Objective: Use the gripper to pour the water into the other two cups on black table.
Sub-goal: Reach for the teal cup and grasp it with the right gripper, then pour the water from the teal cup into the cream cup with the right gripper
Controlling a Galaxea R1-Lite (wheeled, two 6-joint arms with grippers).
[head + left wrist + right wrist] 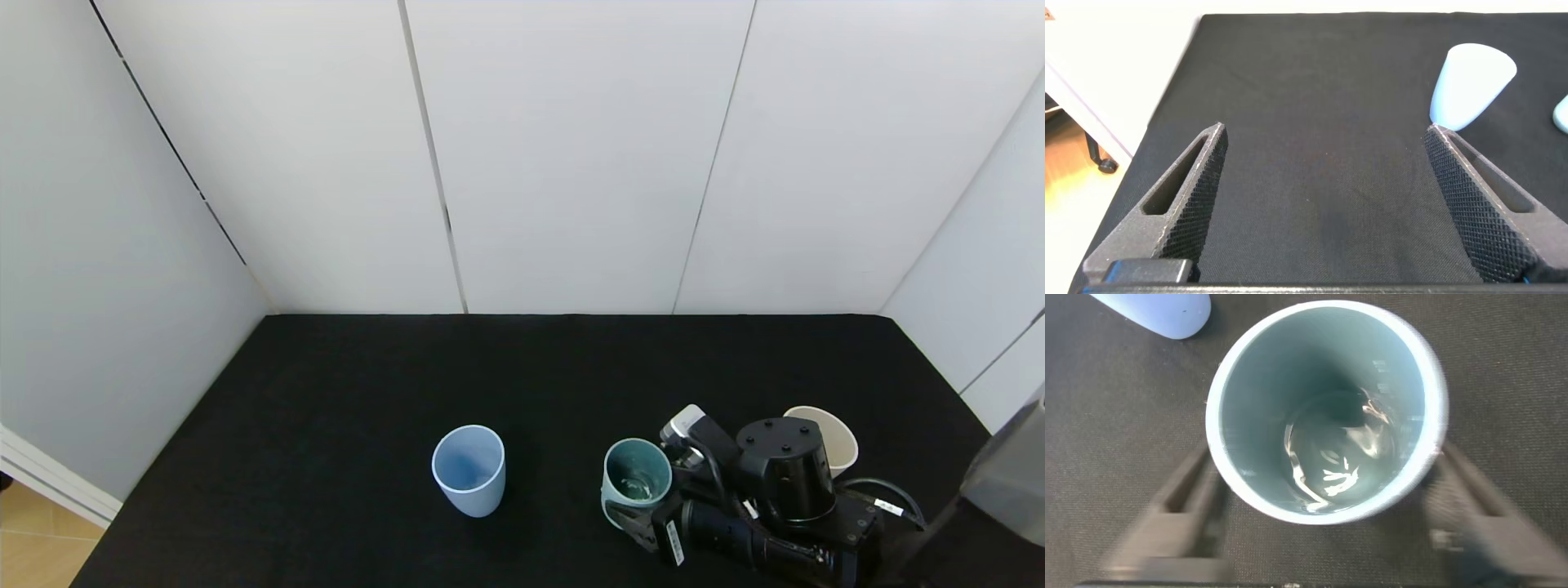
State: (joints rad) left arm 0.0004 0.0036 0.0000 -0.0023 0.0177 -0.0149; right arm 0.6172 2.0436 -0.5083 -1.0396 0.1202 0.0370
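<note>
The right gripper [633,510] is closing around the round teal-green cup [636,480] on the black cloth table [343,392].
Clear water [1331,461] glints inside; the left gripper [1327,204] is spread wide, gripping nothing, near the tall light blue cup [469,469].

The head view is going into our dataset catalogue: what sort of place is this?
Probably a lab test booth: a black table enclosed by plain white wall panels, bare but for three cups. The right gripper is closing around the teal-green cup.
</note>
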